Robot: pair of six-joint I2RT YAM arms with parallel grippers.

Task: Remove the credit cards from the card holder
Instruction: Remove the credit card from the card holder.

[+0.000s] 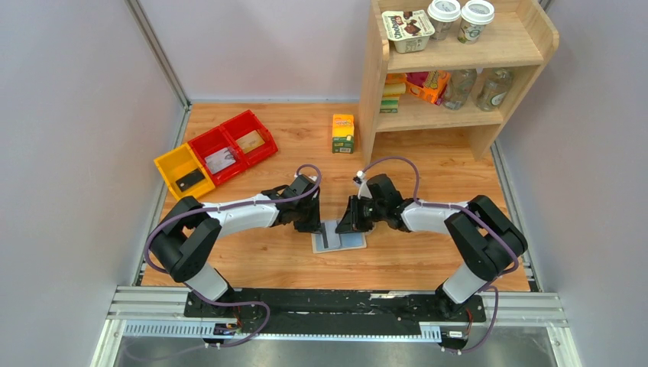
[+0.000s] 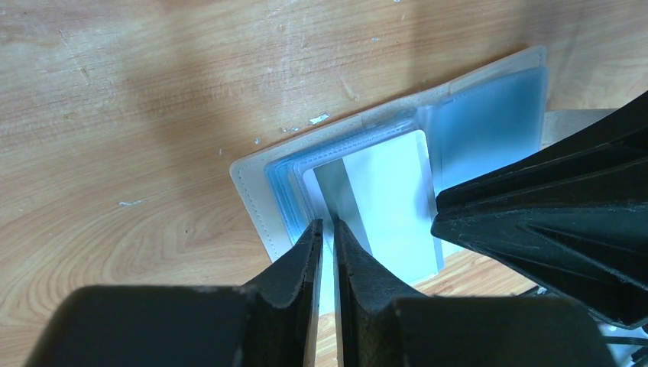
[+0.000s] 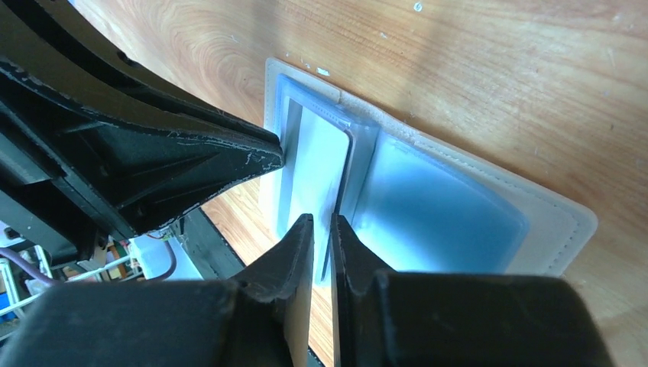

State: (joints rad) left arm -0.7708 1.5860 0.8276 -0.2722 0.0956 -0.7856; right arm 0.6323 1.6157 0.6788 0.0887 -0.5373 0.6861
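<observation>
The card holder (image 1: 353, 241) lies spread open on the wooden table, beige rim (image 2: 252, 191) outside, light blue sleeves (image 3: 443, 206) inside. A whitish credit card (image 2: 382, 199) with a grey stripe lies on its left half (image 1: 328, 238) (image 3: 317, 160), its near end within the holder's edge. My left gripper (image 1: 312, 224) (image 2: 328, 223) has its jaws closed to a thin slit, tips on the card's striped end. My right gripper (image 1: 345, 223) (image 3: 322, 218) is just as narrow, tips at the card's inner edge by the fold. Neither view shows a pinch on the card. The two grippers nearly touch.
Two red bins (image 1: 237, 141) and a yellow bin (image 1: 183, 170) stand at the back left, each with a card-like item inside. A small yellow-green carton (image 1: 343, 133) stands beside the wooden shelf (image 1: 451, 115), which holds cups and bottles. Grey walls close in on both sides.
</observation>
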